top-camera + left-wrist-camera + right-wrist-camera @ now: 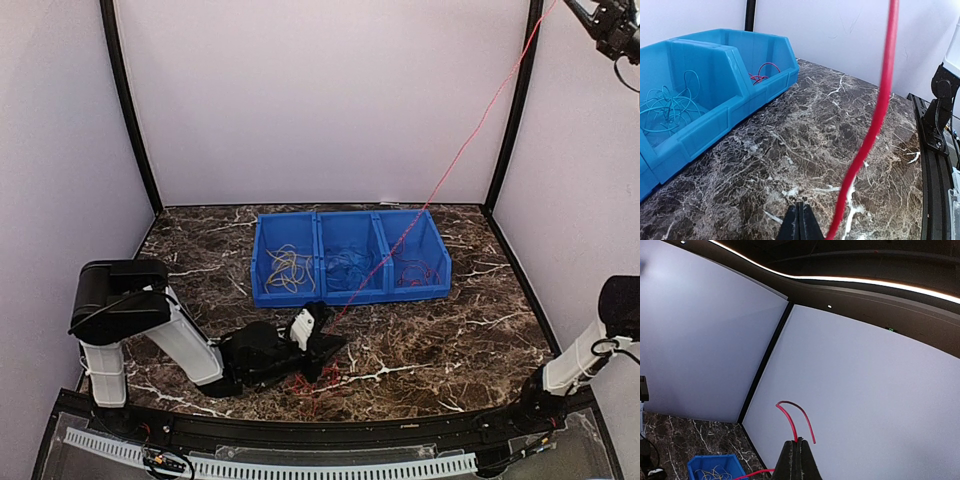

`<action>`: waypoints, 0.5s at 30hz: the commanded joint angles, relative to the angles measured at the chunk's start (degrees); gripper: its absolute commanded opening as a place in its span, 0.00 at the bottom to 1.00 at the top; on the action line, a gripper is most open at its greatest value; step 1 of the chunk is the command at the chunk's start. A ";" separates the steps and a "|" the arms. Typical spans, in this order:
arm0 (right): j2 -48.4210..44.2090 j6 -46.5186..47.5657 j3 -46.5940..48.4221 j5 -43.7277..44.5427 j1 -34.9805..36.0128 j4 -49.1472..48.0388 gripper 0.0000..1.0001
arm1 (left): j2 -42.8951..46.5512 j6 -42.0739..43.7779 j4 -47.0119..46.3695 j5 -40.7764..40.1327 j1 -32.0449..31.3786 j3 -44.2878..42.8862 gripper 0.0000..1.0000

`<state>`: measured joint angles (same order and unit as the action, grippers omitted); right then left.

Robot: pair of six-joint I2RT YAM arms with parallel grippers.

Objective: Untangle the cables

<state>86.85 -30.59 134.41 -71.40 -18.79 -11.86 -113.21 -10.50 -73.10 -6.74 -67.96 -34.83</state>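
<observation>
where the red cable runs: the red cable (440, 180) rises in one taut line from a red tangle (310, 385) on the table (460, 335), just in front of the blue bin (350, 293), passes over the bin's right side and climbs to the top right corner.
right gripper: the right gripper (799, 449) is high in the air, jaws closed on the red cable near its end; a short tail loops free above them.
left gripper: the left gripper (799, 207) sits low by the tangle, jaws pressed together; the red cable passes just beside the tips, and i cannot tell whether any strand is pinched.
handling: likely light, thin, limp and smooth-jacketed; it should slide through loose loops but catch at knots, and a hard pull may tighten them.
where to hold: probably near the free end for drawing out, with the tangle pinned close to where the strand leaves it.
bin: yellow, blue and red wires lie in separate compartments.
</observation>
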 commanded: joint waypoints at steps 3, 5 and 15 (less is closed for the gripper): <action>-10.61 32.40 -19.12 2.60 -0.74 28.32 0.00 | 6.24 1.25 2.93 -2.30 0.46 3.22 0.00; -15.32 46.29 -29.05 5.14 -0.73 39.84 0.00 | 7.54 1.49 4.44 -2.30 0.41 3.42 0.00; -29.71 88.07 -66.94 23.99 -0.75 68.37 0.00 | 7.68 5.79 14.83 -2.37 0.38 -1.17 0.00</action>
<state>61.49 38.89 75.09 -55.81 -19.27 44.66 -106.13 -7.60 -63.40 -8.62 -67.96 -33.65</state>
